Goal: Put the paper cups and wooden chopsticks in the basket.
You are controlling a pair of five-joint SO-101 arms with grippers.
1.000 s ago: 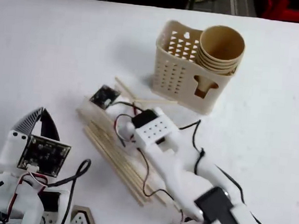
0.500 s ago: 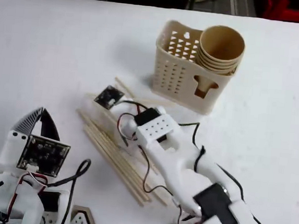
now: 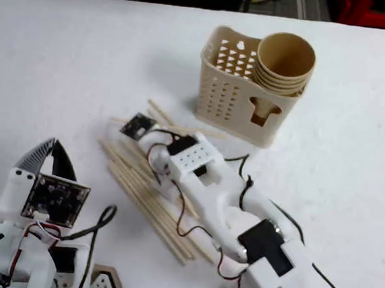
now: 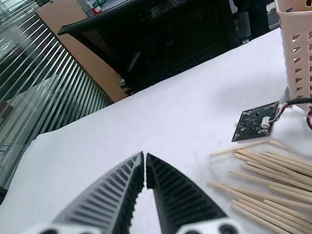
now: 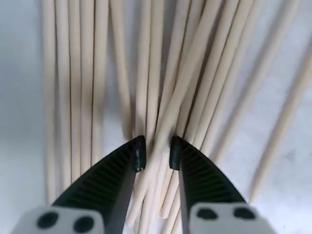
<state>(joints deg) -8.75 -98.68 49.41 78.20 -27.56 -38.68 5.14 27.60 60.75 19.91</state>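
The right gripper [image 5: 156, 155] is down on a loose pile of wooden chopsticks [image 3: 137, 193] lying on the white table [image 3: 65, 59], its two black fingers pinched onto a stick or two mid-pile (the rest lie flat on either side). The left gripper [image 4: 145, 158] sits off to one side of the sticks, fingers pressed together, holding nothing. A stack of paper cups [image 3: 285, 61] stands upright in one end of the cream basket [image 3: 227, 96], just beyond the chopsticks.
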